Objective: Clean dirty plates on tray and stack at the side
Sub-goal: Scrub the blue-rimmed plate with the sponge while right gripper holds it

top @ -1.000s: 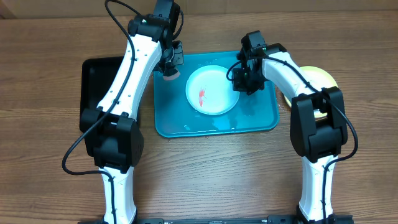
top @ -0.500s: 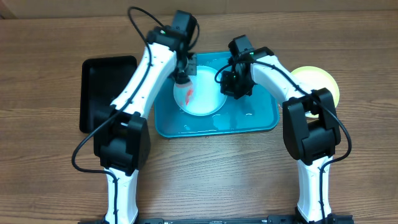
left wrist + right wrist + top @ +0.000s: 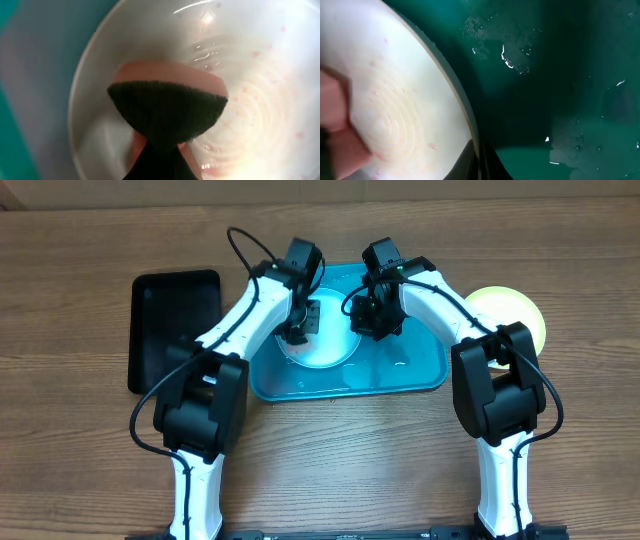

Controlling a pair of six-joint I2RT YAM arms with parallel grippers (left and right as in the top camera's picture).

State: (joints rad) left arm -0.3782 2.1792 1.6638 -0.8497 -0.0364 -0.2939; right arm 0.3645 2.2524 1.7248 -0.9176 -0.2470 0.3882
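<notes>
The white plate (image 3: 330, 348) lies on the turquoise tray (image 3: 420, 370). My left gripper (image 3: 297, 330) is shut on a pink sponge with a dark scrub face (image 3: 167, 107) and presses it on the plate's left part (image 3: 260, 75). Faint pink smears and wet rings show on the plate. My right gripper (image 3: 375, 320) is shut on the plate's right rim (image 3: 480, 162), one finger above it and one below. The plate fills the left of the right wrist view (image 3: 400, 100). A yellow-green plate (image 3: 515, 310) sits on the table right of the tray. No pale blue plate is in view.
A black tray (image 3: 175, 330) lies on the wooden table left of the turquoise tray. The turquoise tray's floor (image 3: 560, 100) is wet with droplets, and its rim shows in the left wrist view (image 3: 10, 130). Both arms crowd over the tray's back half.
My left gripper has moved right and down with the sponge onto the plate, covering the red smear. The right gripper has shifted the plate a little to the left.
</notes>
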